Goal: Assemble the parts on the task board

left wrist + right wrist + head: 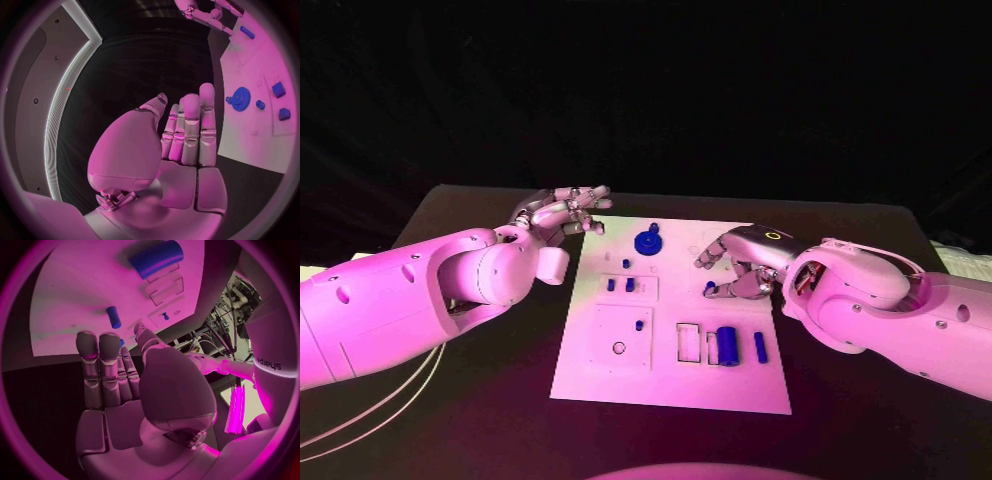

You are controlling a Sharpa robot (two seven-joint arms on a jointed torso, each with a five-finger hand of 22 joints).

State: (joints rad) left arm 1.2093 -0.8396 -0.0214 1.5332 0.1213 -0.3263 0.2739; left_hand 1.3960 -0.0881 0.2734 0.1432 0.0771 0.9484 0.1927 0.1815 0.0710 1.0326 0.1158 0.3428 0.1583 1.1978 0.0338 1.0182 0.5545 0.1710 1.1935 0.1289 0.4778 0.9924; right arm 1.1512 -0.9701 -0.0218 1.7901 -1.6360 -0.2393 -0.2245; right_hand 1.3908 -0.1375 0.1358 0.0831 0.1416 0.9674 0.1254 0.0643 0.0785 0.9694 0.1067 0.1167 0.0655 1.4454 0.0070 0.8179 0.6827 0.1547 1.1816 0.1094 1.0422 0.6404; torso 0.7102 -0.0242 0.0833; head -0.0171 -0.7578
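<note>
Right hand (740, 268) empty over board (675, 385), fingers near small peg (711, 286); risks knocking it sideways; left hand (567, 212) loose, empty.

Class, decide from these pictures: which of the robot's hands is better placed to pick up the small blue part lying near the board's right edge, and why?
Likely the right hand: its fingers hover over the small blue part on the task board. The left hand is at the board's far left corner, away from it.
</note>
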